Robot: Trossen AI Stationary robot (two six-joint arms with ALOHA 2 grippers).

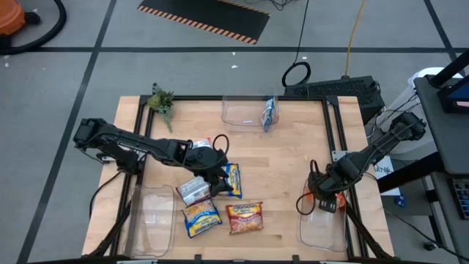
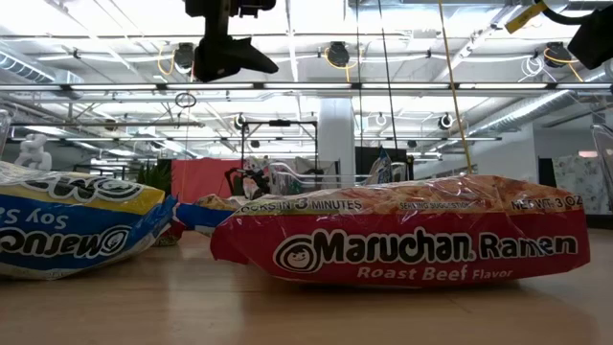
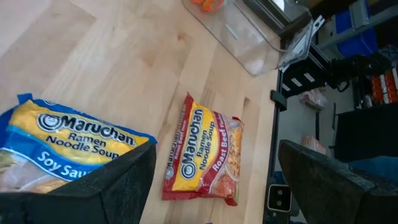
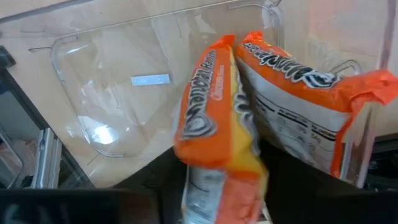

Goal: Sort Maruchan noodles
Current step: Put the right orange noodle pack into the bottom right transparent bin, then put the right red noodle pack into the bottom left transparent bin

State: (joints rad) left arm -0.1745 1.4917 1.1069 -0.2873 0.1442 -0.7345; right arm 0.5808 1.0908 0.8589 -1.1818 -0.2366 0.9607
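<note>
Our right gripper (image 1: 327,199) is opening around an orange packet (image 4: 217,124) above the clear bin (image 4: 112,93) at the table's right front, a second orange packet (image 4: 298,106) touching it. Our left gripper (image 1: 212,176), fingers spread, hovers over the blue-and-yellow packets (image 1: 233,180); a red roast beef packet (image 1: 245,218) lies nearby, and the white one (image 1: 193,191) seems just beside

- Left arm stretched from the table's left edge toward its middle, left gripper (image 1: 212,174) lowered, fingers spread apart.
- Right arm bent inward from the right edge, right gripper (image 1: 325,196) opening near the front right corner.
</note>
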